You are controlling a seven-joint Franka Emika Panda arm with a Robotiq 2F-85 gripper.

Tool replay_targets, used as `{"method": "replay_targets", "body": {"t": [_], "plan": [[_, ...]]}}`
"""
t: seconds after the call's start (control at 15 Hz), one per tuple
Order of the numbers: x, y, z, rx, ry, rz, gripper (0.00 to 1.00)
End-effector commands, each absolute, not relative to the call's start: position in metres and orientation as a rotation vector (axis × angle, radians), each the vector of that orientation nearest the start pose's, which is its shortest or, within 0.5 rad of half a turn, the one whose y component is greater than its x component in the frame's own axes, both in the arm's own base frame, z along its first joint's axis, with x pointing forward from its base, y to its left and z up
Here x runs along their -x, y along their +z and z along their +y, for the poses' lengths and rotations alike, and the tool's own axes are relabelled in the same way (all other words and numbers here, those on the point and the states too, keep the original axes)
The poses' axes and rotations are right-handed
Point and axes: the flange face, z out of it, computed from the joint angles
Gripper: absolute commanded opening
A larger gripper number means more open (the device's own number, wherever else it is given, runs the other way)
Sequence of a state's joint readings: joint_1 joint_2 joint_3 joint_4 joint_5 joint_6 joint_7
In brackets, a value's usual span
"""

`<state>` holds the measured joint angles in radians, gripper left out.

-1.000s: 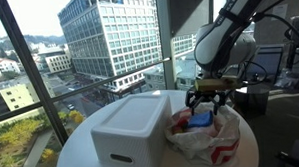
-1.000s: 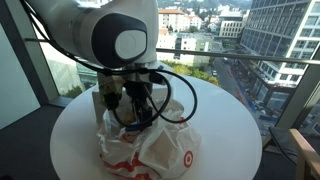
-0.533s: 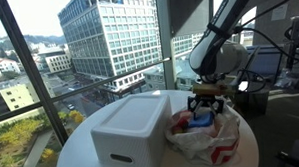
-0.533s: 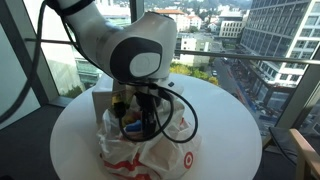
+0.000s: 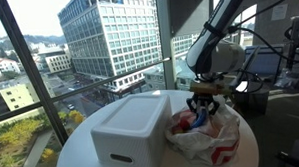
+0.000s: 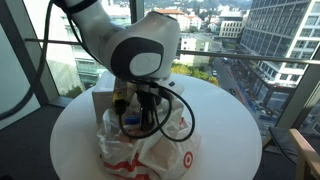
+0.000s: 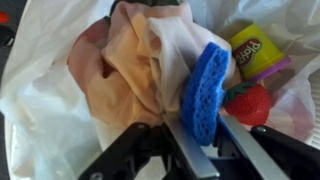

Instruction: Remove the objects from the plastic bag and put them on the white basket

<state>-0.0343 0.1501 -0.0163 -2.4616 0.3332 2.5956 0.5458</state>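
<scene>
In the wrist view a blue sponge stands on edge inside the open white plastic bag. My gripper is shut on it, one finger pressed against each side. A red toy strawberry and a yellow dough tub lie to its right, and a beige cloth lies to its left. In both exterior views my gripper reaches down into the bag. The white basket stands right beside the bag.
Bag and basket share a small round white table next to tall windows. A desk with monitors stands behind the arm. The robot's cables loop over the bag.
My gripper has come down into the bag and its fingers have closed from wide open onto the blue sponge.
</scene>
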Motion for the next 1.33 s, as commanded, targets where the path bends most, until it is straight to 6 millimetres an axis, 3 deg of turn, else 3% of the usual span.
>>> {"method": "replay_targets", "body": {"t": [0.0,0.07,0.33,0.67,0.93,1.13,1.27], "plan": [[-0.472,0.261,-0.015,2.682,0.123,1.205,0.12],[-0.469,0.267,-0.01,2.695,0.123,1.181,0.11],[-0.46,0.324,0.019,2.816,-0.011,1.038,0.11],[-0.458,0.424,0.067,2.972,-0.393,0.855,0.11],[-0.464,0.49,0.116,3.022,-0.719,0.683,0.1],[-0.484,0.519,0.151,3.026,-0.887,0.575,0.1],[-0.503,0.524,0.173,3.03,-0.947,0.5,0.1]]}}
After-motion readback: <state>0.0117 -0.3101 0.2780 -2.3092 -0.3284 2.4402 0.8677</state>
